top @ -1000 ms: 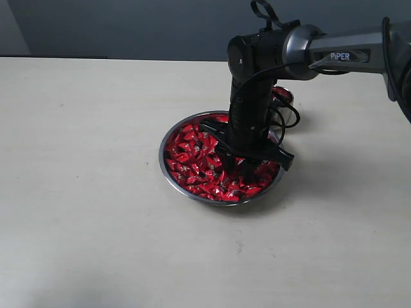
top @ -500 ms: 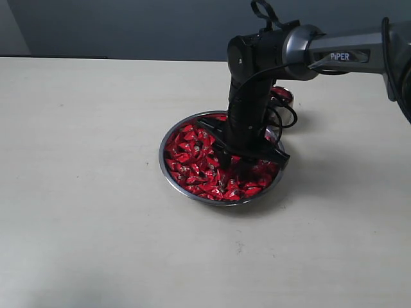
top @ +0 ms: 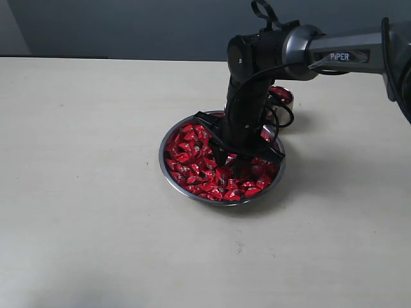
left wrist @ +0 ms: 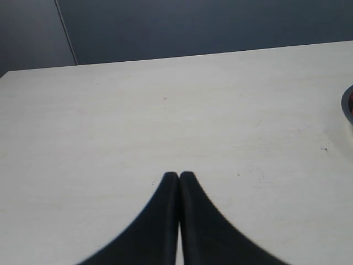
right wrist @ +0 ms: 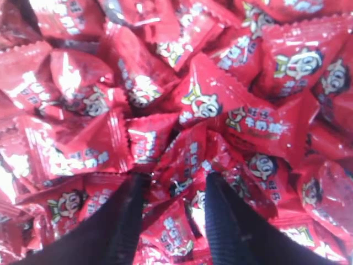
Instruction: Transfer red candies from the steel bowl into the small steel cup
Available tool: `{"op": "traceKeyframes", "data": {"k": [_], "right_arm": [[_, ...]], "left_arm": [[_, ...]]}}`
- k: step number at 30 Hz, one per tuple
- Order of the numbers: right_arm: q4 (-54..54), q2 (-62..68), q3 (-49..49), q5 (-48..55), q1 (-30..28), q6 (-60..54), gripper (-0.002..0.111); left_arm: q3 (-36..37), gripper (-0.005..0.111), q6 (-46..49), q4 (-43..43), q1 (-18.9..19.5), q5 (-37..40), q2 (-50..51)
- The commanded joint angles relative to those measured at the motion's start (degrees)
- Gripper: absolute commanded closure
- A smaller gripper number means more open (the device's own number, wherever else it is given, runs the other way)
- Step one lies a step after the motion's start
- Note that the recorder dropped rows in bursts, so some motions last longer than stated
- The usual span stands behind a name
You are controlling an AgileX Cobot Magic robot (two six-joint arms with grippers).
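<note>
Your right claw [right wrist: 176, 185] is standing partly open, gripping nothing, planted among candies [right wrist: 220, 110] in the bowl [top: 163, 157]. Closing here, you are risking a loose multi-candy pinch, spilling before the cup [top: 283, 96] just beyond. Your left claw [left wrist: 179, 179] is lying pressed together, empty.

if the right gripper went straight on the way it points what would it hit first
The red candies heaped in the steel bowl. The right gripper points down into the pile with jaws open, one candy lying between its tips; they may be touching the wrappers, though depth is hard to judge.
</note>
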Motion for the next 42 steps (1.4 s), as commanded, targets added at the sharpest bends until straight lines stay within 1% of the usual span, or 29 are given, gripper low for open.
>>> {"op": "traceKeyframes", "data": {"k": [1,17,21,26,28,29,31,39,42], "right_arm": [[-1.05,-0.14,-0.14,1.02,-0.08,-0.10,0.071],[-2.28,-0.14,-0.14,2.46,-0.08,-0.10,0.071],[-2.77,-0.14,-0.14,0.52,-0.08,-0.10,0.071],[-3.05,-0.14,-0.14,0.56,-0.08,-0.10,0.072],[-3.20,-0.14,-0.14,0.56,-0.08,-0.10,0.082],[-3.52,-0.14,-0.14,0.45,-0.08,-0.10,0.094],[-3.52,-0.14,-0.14,-0.12,-0.08,-0.10,0.109],[-2.40,-1.96,-0.14,-4.01,-0.08,-0.10,0.109],[-3.56,-3.58,-0.14,-3.62,-0.08,-0.10,0.109]], "left_arm": [[0.11,0.106,-0.11,0.13,-0.01,-0.48,-0.27],[0.11,0.106,-0.11,0.13,-0.01,-0.48,-0.27],[0.11,0.106,-0.11,0.13,-0.01,-0.48,-0.27],[0.11,0.106,-0.11,0.13,-0.01,-0.48,-0.27],[0.11,0.106,-0.11,0.13,-0.01,-0.48,-0.27],[0.11,0.106,-0.11,0.13,-0.01,-0.48,-0.27],[0.11,0.106,-0.11,0.13,-0.01,-0.48,-0.27],[0.11,0.106,-0.11,0.13,-0.01,-0.48,-0.27],[0.11,0.106,-0.11,0.13,-0.01,-0.48,-0.27]]}}
